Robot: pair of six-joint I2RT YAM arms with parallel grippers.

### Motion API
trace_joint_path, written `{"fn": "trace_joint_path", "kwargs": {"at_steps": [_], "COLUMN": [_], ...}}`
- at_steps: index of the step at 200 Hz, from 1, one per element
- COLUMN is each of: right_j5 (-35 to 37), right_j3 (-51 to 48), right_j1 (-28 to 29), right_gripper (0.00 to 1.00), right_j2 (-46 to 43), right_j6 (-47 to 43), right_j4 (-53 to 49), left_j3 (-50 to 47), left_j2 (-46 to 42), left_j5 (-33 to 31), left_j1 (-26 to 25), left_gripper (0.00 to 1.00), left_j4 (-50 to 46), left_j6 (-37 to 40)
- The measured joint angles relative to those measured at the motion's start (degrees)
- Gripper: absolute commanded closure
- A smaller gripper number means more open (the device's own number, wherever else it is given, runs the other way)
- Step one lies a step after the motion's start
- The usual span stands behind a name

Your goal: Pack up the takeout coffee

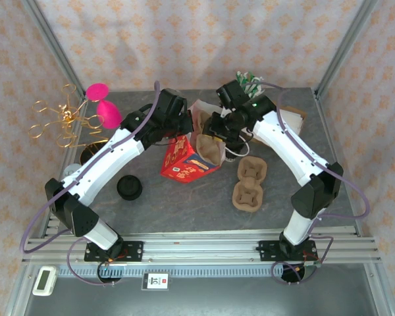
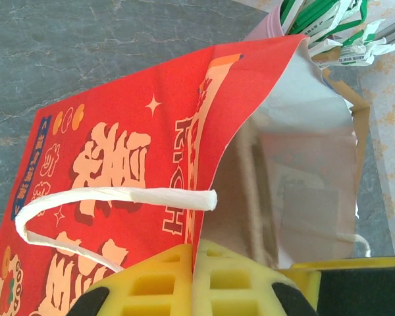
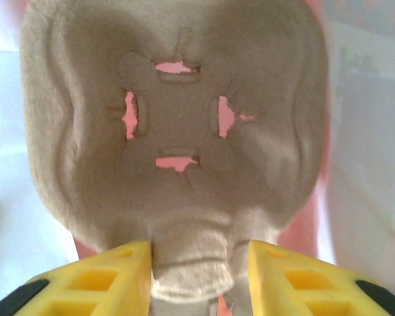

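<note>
- The left gripper is pinched shut on the red bag rim, holding its mouth open.
- The cup carrier sits at that mouth, so loading appears to be under way.
- The right gripper fingers flank its tab, and whether they grip it is unclear. The next move probably needs a clean release.

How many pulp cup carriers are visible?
2 carriers: one in the red bag's mouth at the right gripper, one on the table beside it. Nested ones may hide.

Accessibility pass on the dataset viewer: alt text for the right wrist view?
Close-up of a brown moulded-pulp cup carrier, pink showing through its slits. The right gripper has its yellow fingers either side of the carrier's lower tab; whether they pinch it is unclear.
</note>
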Motion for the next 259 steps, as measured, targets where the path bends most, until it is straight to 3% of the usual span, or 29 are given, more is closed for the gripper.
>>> {"fn": "trace_joint_path", "kwargs": {"at_steps": [78,160,229,259], "right_j5": [-0.9,5.6,11.1,12.2], "right_j3": [-0.6,3.7,10.1,10.8], "right_j1": [0.0,3.4,6.6,8.1], "right_gripper": [0.55,0.55,0.55,0.55], "right_j2": [-0.2,0.4,5.0,6.6], "right_j6": [-0.7,-1.5,-2.6,-2.7], "right_j4": [-0.2,-2.0,-6.5,-8.4], "left_j3": [0.0,-2.0,-10.2,-12.2], "left_j2": [0.0,-0.2,-6.3,-7.6], "left_j5": [0.2,1.6,1.8,1.9], "left_j1": [0.0,0.6,2.6,3.8], "left_gripper": [0.99,0.98,0.97,0.91], "left_j4": [0.4,2.4,6.8,7.7], "left_j6": [0.0,-4.4,-8.7,-9.9]}}
